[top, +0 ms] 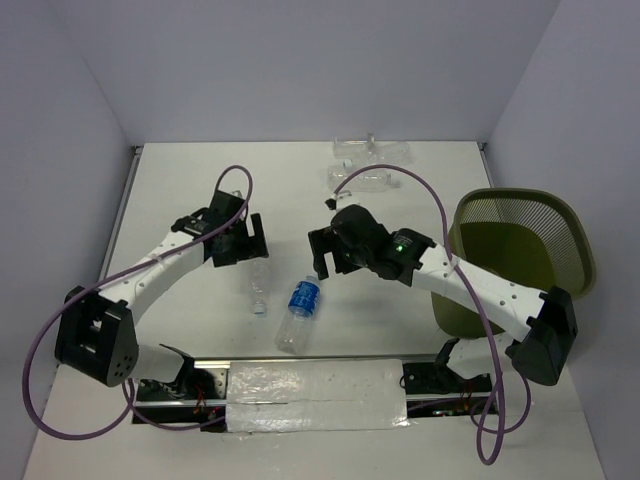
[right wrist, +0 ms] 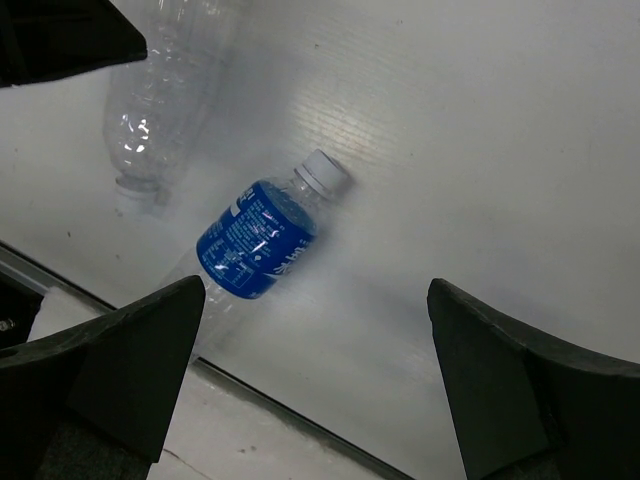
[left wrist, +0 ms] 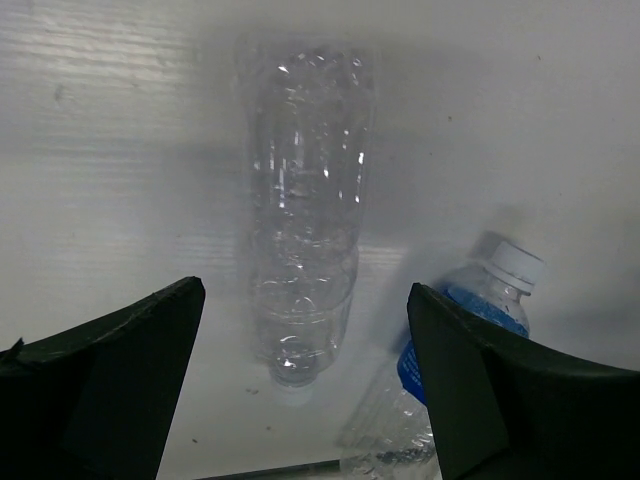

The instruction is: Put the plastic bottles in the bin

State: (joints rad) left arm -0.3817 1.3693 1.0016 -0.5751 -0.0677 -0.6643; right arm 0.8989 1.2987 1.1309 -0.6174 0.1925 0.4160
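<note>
Olive-green mesh marks the bin [top: 520, 215], standing at the right of the white surface [top: 180, 190]. Far bottle [top: 372, 148] and second far bottle [top: 360, 178], both unlabelled, lie close together at the far edge. Centre bottle [top: 258, 285] and blue-labelled bottle [top: 300, 312] lie side by side towards the near edge.

Left wrist view: left fingers [left wrist: 110, 380] spread wide, holding nothing, above the centre bottle.

Right wrist view: right fingers [right wrist: 110, 370] likewise apart and empty, over the blue-labelled bottle, which lies on its side, white cap on.
</note>
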